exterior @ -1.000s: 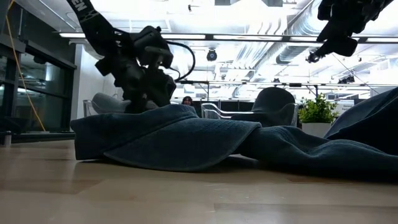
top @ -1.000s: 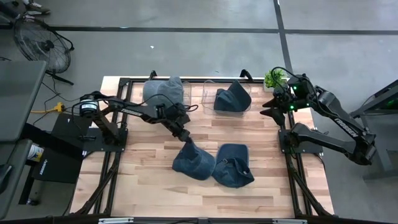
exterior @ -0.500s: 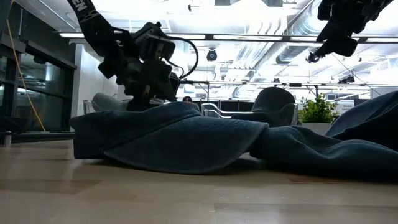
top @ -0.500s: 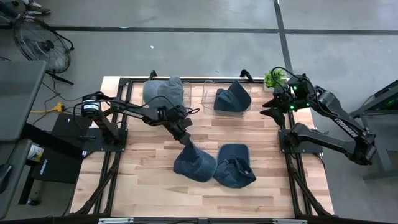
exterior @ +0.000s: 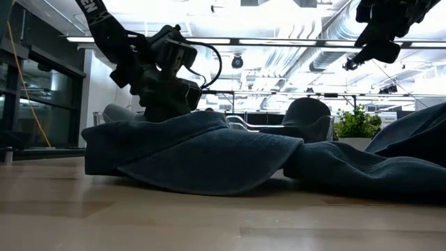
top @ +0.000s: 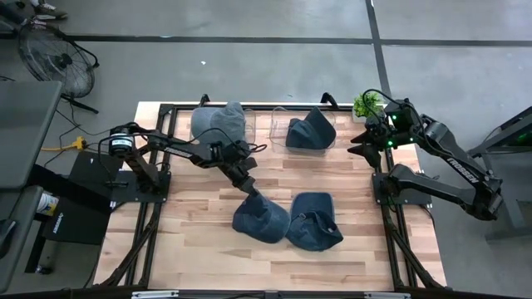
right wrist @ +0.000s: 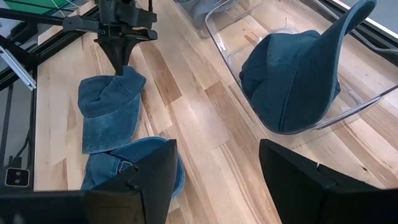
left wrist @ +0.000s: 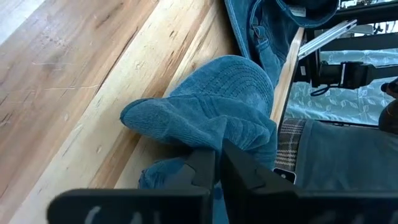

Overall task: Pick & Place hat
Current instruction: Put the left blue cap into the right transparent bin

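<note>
The wooden table (top: 199, 228) carried two blue denim hats near its middle, the left hat (top: 260, 219) touching the right hat (top: 314, 221) beside it. The left gripper (top: 251, 193) was at the left hat's upper edge, its fingers (left wrist: 205, 167) closed together on a fold of the cloth. The right gripper (top: 359, 139) waited above the table's far right edge, its fingers (right wrist: 152, 174) partly open and holding nothing.

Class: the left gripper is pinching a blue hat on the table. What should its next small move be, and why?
Probably a short straight lift. The left gripper is shut on the edge of the hat, which lies on the table against a second hat. Raising it first should free it before carrying. The right gripper waits, open, at the table's edge.
</note>
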You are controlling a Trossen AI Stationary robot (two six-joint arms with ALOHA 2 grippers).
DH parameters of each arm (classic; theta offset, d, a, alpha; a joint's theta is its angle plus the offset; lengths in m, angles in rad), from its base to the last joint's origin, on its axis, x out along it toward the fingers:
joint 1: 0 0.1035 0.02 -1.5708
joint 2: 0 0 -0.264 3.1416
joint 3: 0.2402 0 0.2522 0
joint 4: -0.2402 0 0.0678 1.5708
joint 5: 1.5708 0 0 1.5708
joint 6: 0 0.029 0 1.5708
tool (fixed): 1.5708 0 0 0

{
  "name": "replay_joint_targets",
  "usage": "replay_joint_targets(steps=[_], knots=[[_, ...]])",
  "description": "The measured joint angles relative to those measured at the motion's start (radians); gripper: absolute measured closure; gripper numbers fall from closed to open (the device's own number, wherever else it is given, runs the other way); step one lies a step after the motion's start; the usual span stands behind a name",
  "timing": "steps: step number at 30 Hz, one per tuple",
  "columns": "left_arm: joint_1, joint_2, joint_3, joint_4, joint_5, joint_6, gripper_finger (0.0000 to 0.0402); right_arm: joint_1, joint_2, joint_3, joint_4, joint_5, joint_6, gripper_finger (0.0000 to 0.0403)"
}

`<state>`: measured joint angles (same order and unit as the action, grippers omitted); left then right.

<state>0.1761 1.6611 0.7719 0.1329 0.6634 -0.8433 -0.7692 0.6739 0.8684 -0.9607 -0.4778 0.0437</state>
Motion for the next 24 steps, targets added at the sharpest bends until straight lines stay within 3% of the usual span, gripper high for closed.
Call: replay_joint_targets(steps=[6,18,24], knots=[[0.000,-0.016,0.035,-0.014,0.006,0.001,0.0398,0.000,0.000,0.000,0.000,-0.007,0.000,0.0181],[0.000,-0.103,0.241,-0.307,0.005,0.077,0.0400,0.000,0.000,0.000,0.001,-0.004,-0.002,0.0181],[0.001,-0.105,0.373,-0.330,0.004,0.114,0.0401,0.000,0.000,0.000,0.004,-0.004,-0.008,0.0181]])
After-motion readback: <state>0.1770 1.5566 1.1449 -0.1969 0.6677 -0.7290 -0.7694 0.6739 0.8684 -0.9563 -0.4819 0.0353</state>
